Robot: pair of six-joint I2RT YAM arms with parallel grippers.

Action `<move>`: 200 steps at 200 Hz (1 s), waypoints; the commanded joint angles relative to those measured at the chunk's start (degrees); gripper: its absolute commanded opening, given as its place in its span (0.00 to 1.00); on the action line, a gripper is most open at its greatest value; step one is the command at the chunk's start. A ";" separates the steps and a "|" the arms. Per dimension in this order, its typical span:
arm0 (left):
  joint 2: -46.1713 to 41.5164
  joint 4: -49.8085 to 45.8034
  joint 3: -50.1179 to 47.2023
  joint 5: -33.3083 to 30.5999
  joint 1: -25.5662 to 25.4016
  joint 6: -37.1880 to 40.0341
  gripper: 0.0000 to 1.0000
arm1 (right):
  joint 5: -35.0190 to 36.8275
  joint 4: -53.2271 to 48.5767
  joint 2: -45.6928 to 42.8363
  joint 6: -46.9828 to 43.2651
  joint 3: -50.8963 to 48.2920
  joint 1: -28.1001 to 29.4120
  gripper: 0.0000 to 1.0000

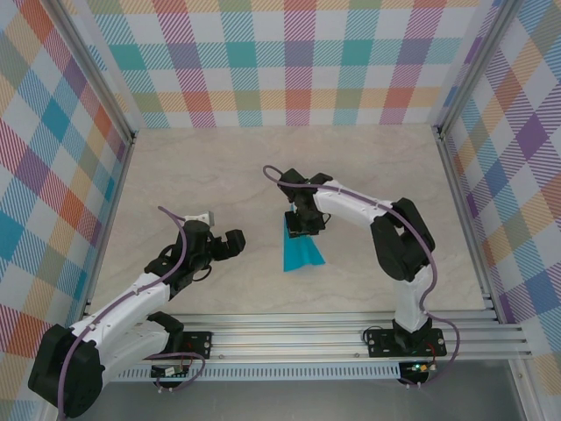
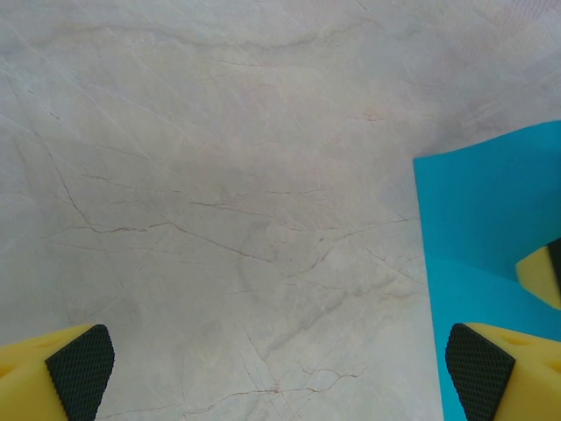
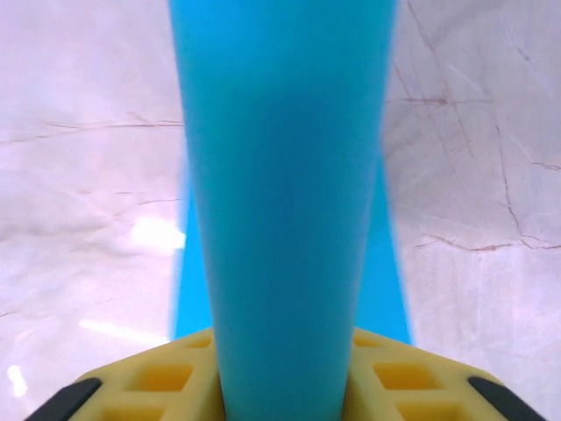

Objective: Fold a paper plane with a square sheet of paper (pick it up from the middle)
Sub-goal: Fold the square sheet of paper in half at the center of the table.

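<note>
Teal-blue paper sheet (image 1: 301, 253), ridge pinched between right gripper (image 1: 305, 224) jaws, left gripper (image 2: 280, 368) wide open: we judge pickup underway, next needing a gentle lift.

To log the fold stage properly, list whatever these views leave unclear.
Top view: the far end of the teal paper partly hidden under the right gripper; creases too small.
Right wrist view: close, blurred paper covers the finger gap, so the grip is unclear.
Left wrist view: the paper is cut off by the right edge, beside the open left gripper.
</note>
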 commanded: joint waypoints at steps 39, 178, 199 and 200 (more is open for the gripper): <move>-1.23 -1.31 1.25 0.77 0.85 0.14 1.00 | -18.92 12.56 -9.96 2.72 -6.43 -3.95 0.32; 9.07 5.11 5.26 12.90 -0.26 -1.09 1.00 | -28.28 25.98 -8.77 4.47 -24.47 -15.57 0.51; 11.75 5.53 6.47 13.73 -1.34 -0.86 1.00 | -25.66 23.53 -9.10 2.75 -24.69 -16.28 0.63; 11.87 5.49 6.55 13.74 -1.39 -0.89 1.00 | -25.60 23.45 -9.15 2.67 -24.71 -16.31 0.64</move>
